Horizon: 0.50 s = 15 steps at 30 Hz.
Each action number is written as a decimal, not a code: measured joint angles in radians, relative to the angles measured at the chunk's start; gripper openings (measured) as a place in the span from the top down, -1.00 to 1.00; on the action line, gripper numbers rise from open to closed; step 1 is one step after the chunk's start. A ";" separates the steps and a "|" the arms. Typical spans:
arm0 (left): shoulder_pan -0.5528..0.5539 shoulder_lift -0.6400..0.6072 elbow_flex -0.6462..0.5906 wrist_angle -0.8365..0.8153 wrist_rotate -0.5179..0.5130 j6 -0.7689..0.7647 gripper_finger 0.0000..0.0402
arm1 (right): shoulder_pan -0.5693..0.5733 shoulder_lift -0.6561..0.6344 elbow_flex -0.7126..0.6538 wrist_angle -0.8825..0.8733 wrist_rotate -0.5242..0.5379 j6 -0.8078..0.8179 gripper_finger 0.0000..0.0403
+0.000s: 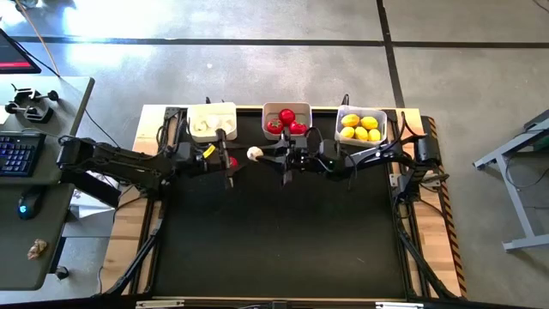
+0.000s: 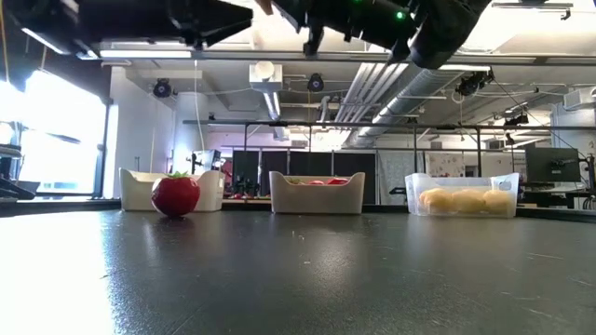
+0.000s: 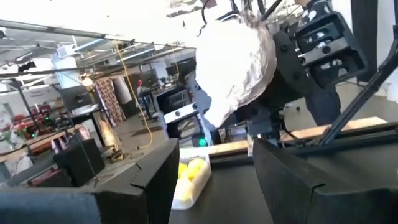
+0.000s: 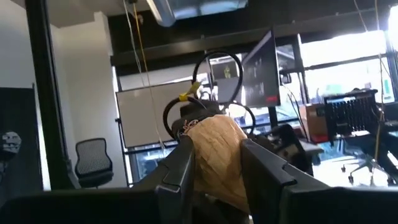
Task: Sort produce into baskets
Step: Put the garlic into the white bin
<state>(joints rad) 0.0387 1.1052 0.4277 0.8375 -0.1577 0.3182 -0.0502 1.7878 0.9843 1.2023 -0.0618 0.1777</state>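
Observation:
My right gripper is shut on a white garlic bulb, held above the table in front of the baskets. The bulb is in the upper middle of the left wrist view. My left gripper is open and faces the bulb from the table's left without touching it. A red tomato rests on the table under the left gripper. At the far edge stand a white basket with garlic, a greyish-white basket with tomatoes and a clear basket with lemons. My right gripper pinches the garlic bulb by its two sides between its two fingers. The fingers come level from the table's right side. The bulb is lifted clear of the table.
The black mat lies bare toward the near edge. Both arms meet close together just in front of the baskets. A desk with a keyboard stands left of the table.

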 joint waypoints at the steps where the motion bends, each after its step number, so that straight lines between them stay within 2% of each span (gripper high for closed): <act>1: 0.002 0.019 0.018 0.001 0.010 0.001 0.04 | 0.000 0.000 0.008 -0.001 -0.002 -0.001 0.54; 6: 0.008 0.094 0.084 -0.003 0.044 0.027 0.07 | 0.000 0.000 0.031 -0.005 -0.020 -0.002 0.54; 15: 0.008 0.139 0.101 0.099 0.044 0.025 0.35 | 0.000 0.000 0.031 -0.008 -0.021 -0.003 0.54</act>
<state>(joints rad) 0.0463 1.2442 0.5289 0.9364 -0.1135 0.3434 -0.0498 1.7874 1.0157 1.1942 -0.0826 0.1747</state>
